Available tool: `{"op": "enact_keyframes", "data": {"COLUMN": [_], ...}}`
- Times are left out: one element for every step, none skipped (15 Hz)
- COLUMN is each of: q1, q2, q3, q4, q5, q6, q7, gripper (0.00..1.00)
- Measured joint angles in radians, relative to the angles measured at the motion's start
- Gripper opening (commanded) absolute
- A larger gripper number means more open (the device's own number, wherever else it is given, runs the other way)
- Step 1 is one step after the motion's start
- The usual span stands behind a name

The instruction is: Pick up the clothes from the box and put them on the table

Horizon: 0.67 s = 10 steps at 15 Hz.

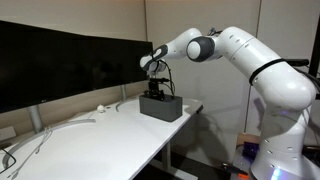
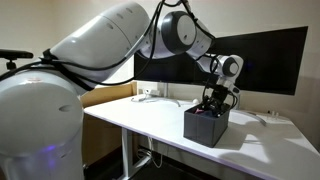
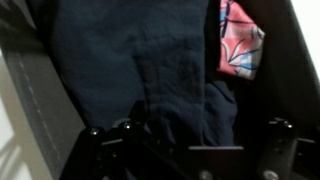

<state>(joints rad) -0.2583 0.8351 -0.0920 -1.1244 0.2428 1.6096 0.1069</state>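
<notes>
A large white seven-jointed robot arm (image 1: 250, 60) is seen in both exterior views, reaching out over a long white rectangular worktop (image 1: 100, 135). In an exterior view the arm (image 2: 100, 50) fills the near left of the picture. A wide black screen panel (image 1: 60, 60) is set along the wall behind the worktop (image 2: 150, 115).

A small dark rectangular open-topped box (image 1: 160, 107) is placed on the worktop near its edge, and the same box (image 2: 206, 126) is seen from the opposite side. The black gripper (image 1: 155, 88) is lowered at a slight tilt into the mouth of the box, its tip hidden by the walls in both exterior views (image 2: 212, 103).

In the wrist view, the grey inner wall of the box (image 3: 40, 90) is shown at the left. The box is mostly filled by a crumpled dark navy cloth (image 3: 130, 60). A smaller pink and red patterned cloth (image 3: 240, 40) is tucked against the far right side, touching the navy cloth. Both clothes are thus still inside the box.

The fingers (image 3: 95, 150) are held wide apart, with the navy cloth lying between and below them; whether the cloth is touched cannot be told.

A thin white cable (image 1: 50, 135) is laid in loops on the worktop, well apart from the box.
</notes>
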Motion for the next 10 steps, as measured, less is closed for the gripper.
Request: {"op": "enact_keyframes", "data": {"q1": [0.0,0.001,0.004,0.009,0.016,0.023,0.029,0.035,0.041,0.044], "q2": [0.005,0.008,0.009,0.01,0.01,0.01,0.011,0.012,0.013,0.015], "q3": [0.0,-0.001,-0.002,-0.004,-0.009,-0.013,-0.016,-0.017,-0.019,-0.019], "q4": [0.008,0.013,0.016,0.019,0.022,0.025,0.027,0.031,0.035,0.038], "q5": [0.0,-0.001,-0.006,-0.014,-0.025,-0.038,-0.052,-0.064,-0.076,-0.085], "q6": [-0.003,-0.003,-0.003,-0.002,-0.001,-0.001,-0.001,-0.001,-0.001,-0.001], "q7": [0.002,0.006,0.013,0.021,0.029,0.038,0.043,0.05,0.056,0.06], "gripper": [1.0,0.77,0.74,0.67,0.6,0.55,0.47,0.42,0.35,0.3]}}
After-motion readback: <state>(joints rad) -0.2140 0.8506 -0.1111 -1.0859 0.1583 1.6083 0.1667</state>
